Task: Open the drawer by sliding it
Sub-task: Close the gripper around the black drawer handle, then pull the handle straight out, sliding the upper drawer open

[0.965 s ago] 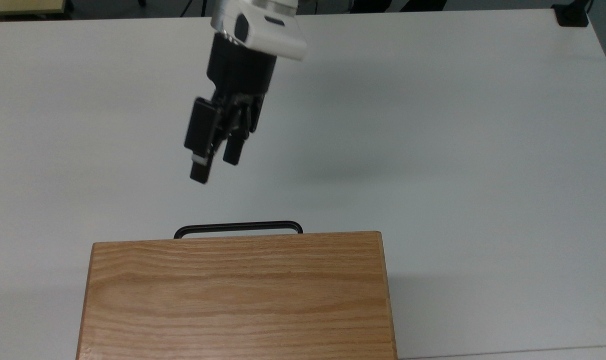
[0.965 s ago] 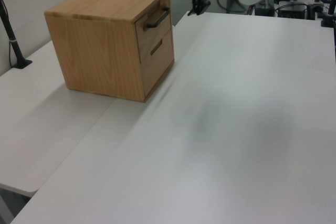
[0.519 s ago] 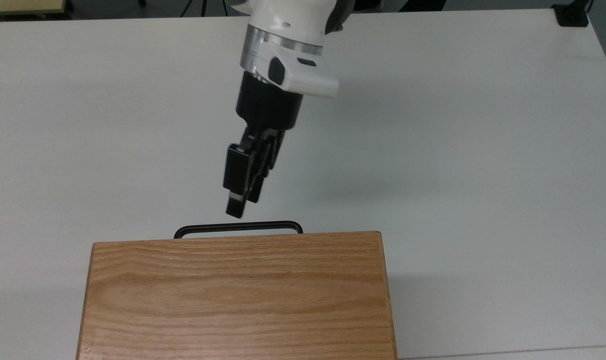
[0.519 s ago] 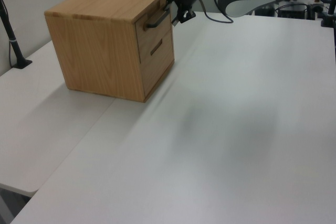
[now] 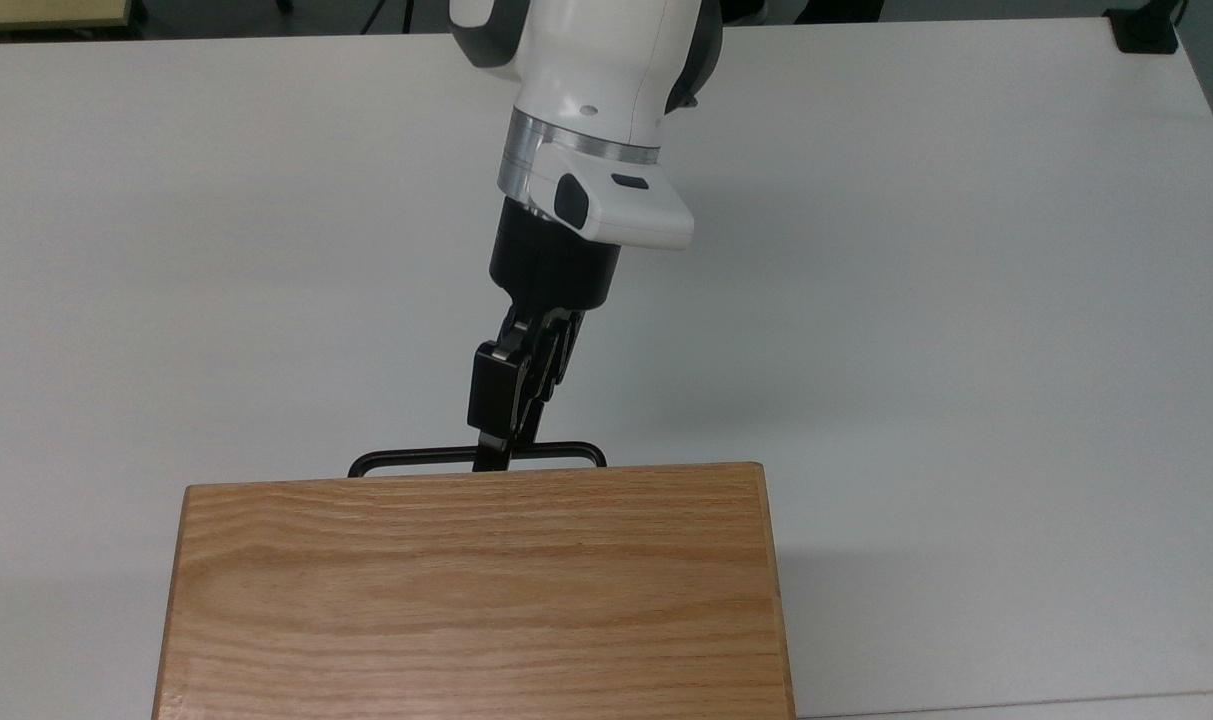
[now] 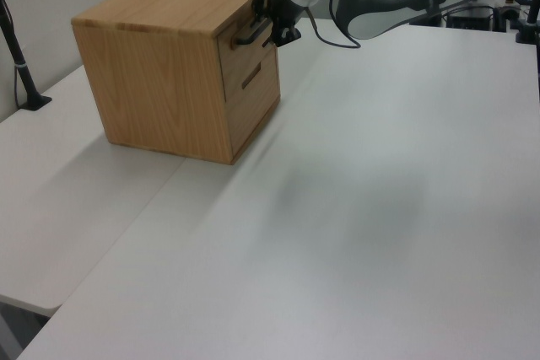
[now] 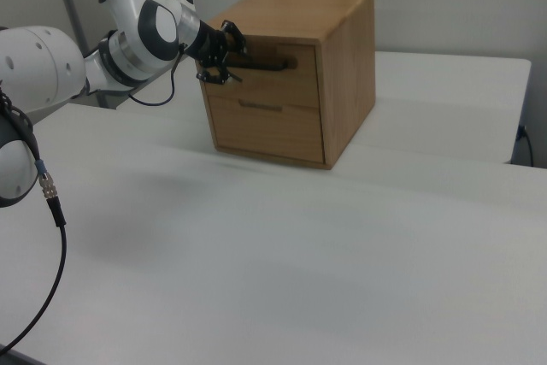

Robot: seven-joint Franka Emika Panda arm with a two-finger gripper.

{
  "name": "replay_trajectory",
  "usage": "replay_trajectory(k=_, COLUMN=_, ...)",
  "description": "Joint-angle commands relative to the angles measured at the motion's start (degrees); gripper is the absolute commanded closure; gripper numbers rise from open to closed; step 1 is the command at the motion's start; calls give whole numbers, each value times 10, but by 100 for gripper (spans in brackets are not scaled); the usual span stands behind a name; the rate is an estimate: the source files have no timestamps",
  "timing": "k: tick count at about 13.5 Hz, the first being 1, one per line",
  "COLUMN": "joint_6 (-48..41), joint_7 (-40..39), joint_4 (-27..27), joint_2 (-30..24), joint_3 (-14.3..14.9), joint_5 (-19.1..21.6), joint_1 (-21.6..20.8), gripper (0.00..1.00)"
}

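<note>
End effector (image 5: pixel 494 452) at black bar handle (image 5: pixel 406 458) of upper drawer (image 7: pixel 261 67), tip reaching bar near its middle in top view; cannot tell whether open or closed. Drawer sits flush in oak cabinet (image 6: pixel 160 82), which stands on white counter (image 5: pixel 916 300). In right view's left, white arm (image 7: pixel 137 36) reaches toward cabinet front.

I see the cabinet (image 5: pixel 476 590) on the table (image 5: pixel 916 350), at the top view's bottom edge. My gripper (image 5: pixel 494 455) sits at the drawer (image 7: pixel 265 64) handle (image 5: pixel 416 458), before the cabinet front
</note>
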State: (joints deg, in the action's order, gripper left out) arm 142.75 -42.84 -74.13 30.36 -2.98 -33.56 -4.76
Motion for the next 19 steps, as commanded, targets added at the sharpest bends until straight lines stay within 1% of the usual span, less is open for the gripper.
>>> replay_trajectory(k=1, joint_6=13, joint_7=15, joint_4=15, joint_2=12, joint_3=-4, joint_5=-11, joint_1=3, gripper=66)
replay_trajectory(k=2, joint_6=13, joint_7=26, joint_4=13, joint_2=12, joint_3=-4, joint_5=-9, joint_1=3, gripper=76)
replay_trajectory(k=3, joint_6=12, joint_7=35, joint_4=12, joint_2=11, joint_3=-4, joint_5=-9, joint_1=2, gripper=81)
replay_trajectory(k=4, joint_6=12, joint_7=43, joint_4=8, joint_2=8, joint_3=-4, joint_5=-9, joint_1=3, gripper=84)
replay_trajectory(k=6, joint_6=10, joint_7=54, joint_4=7, joint_2=1, joint_3=-4, joint_5=-7, joint_1=3, gripper=84)
replay_trajectory(k=7, joint_6=10, joint_7=57, joint_4=3, joint_2=-6, joint_3=-4, joint_5=-7, joint_1=2, gripper=88)
replay_trajectory(k=9, joint_6=9, joint_7=58, joint_4=-12, joint_2=-25, joint_3=-4, joint_5=-4, joint_1=3, gripper=92)
replay_trajectory(k=10, joint_6=7, joint_7=57, joint_4=-23, joint_2=-41, joint_3=-4, joint_5=-3, joint_1=4, gripper=92)
replay_trajectory(k=11, joint_6=6, joint_7=57, joint_4=-51, joint_2=-61, joint_3=-4, joint_5=-2, joint_1=6, gripper=92)
replay_trajectory(k=13, joint_6=6, joint_7=58, joint_4=-76, joint_2=-83, joint_3=-4, joint_5=-1, joint_1=10, gripper=92)
replay_trajectory(k=15, joint_6=4, joint_7=58, joint_4=-92, joint_2=-98, joint_3=-4, joint_5=0, joint_1=10, gripper=92)
replay_trajectory(k=17, joint_6=2, joint_7=58, joint_4=-96, joint_2=-102, joint_3=-4, joint_5=0, joint_1=11, gripper=92)
replay_trajectory(k=19, joint_6=-31, joint_7=57, joint_4=-97, joint_2=-113, joint_3=-5, joint_5=1, joint_1=10, gripper=92)
